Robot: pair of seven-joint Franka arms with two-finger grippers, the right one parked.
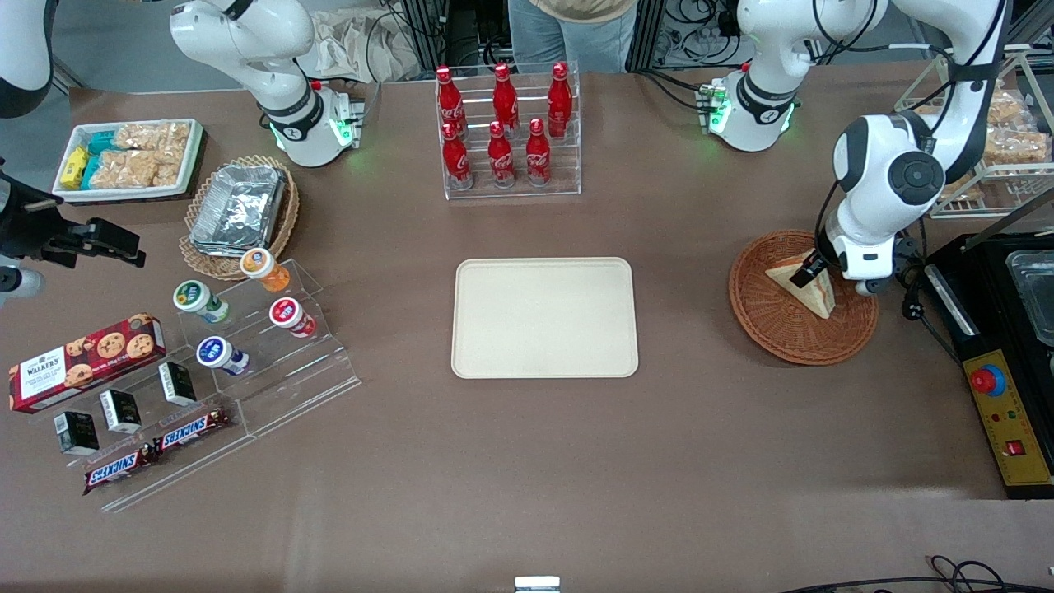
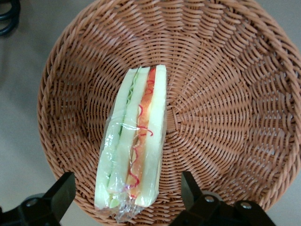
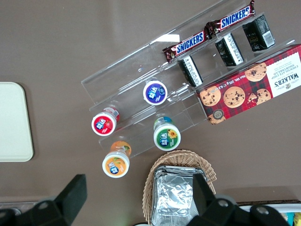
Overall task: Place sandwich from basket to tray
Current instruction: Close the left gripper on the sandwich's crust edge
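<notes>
Left gripper hovering open over the sandwich in the wicker basket.

The wrapped sandwich wedge is lying in the reddish-brown basket toward the working arm's end of the table, cut edge showing red, orange and green layers; the black fingers are standing wide apart on either side of its one end, not touching it. The cream tray is sitting well apart at mid-table.
</notes>
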